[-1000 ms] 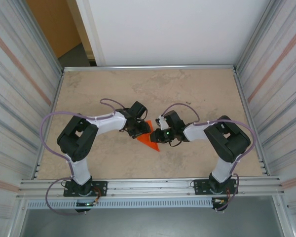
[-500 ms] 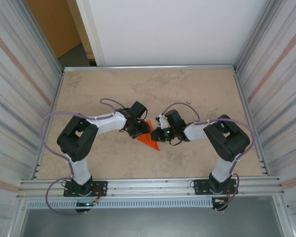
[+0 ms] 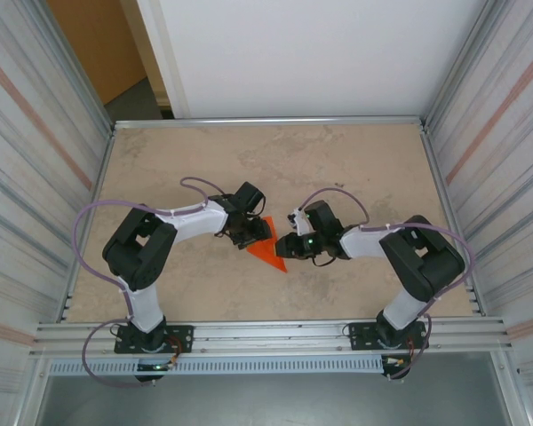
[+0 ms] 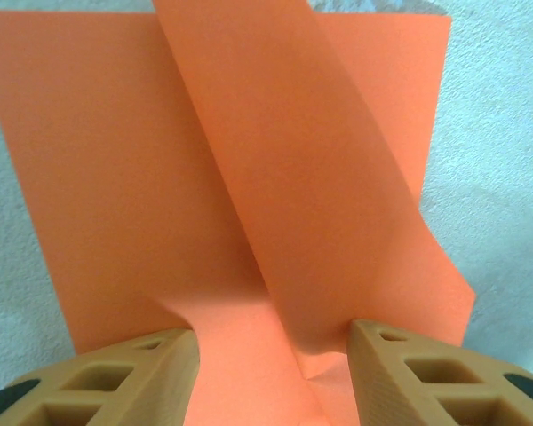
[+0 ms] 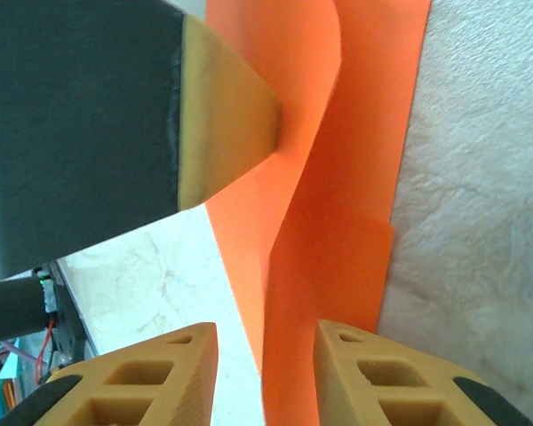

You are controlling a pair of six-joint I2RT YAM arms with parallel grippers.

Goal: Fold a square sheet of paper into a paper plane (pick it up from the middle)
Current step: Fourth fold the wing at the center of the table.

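Looking down on the marbled table (image 3: 355, 169), we find the square sheet of paper (image 3: 268, 255), bright orange and partly folded, lying near the table's middle, a little toward its near edge. Our left gripper (image 4: 273, 377) sits on the sheet from the table's left side with its jaws apart. A raised flap runs up between its two fingers, and one fingertip (image 5: 226, 124) rests against that flap. Our right gripper (image 5: 265, 377) reaches in from the table's right side, jaws apart and not clamped. The sheet's folded edge lies between its fingers, with bare table showing beside it.
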